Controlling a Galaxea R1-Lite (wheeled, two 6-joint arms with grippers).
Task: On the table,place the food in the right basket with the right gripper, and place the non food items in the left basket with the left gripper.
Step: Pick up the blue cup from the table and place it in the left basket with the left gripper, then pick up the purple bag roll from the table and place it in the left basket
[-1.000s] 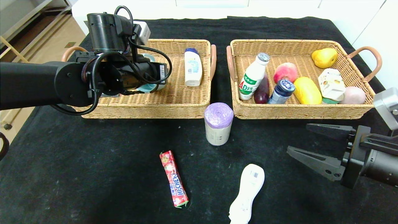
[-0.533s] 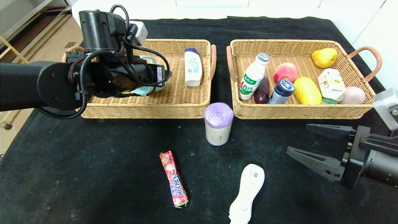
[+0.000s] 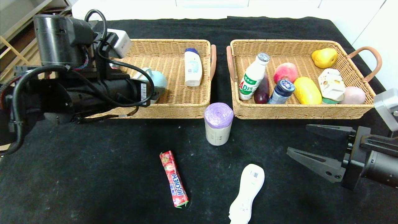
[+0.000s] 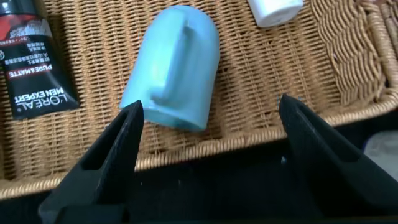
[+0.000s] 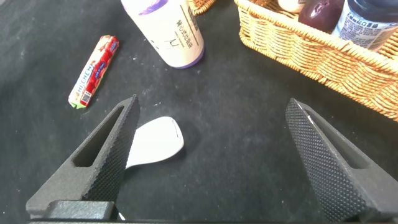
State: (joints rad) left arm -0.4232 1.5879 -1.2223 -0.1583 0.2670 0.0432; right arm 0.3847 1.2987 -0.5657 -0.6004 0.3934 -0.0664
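The left hand (image 4: 205,134) is hanging spread over the blue mug (image 4: 174,68) lying in the left basket (image 3: 174,107); the stiff, slippery roll (image 3: 218,123) is standing next, best squeezed around its middle.

teal mug (image 4: 173,68) on its side in the left basket (image 3: 174,107); Hi-Chew stick (image 3: 173,178), white bottle (image 3: 247,193) near the table's (image 3: 93,174) front edge, purple-topped roll just in front of the baskets.

Head view high, facing down over table (image 3: 93,174); wrist views close, right shares purple-topped roll (image 3: 218,123)
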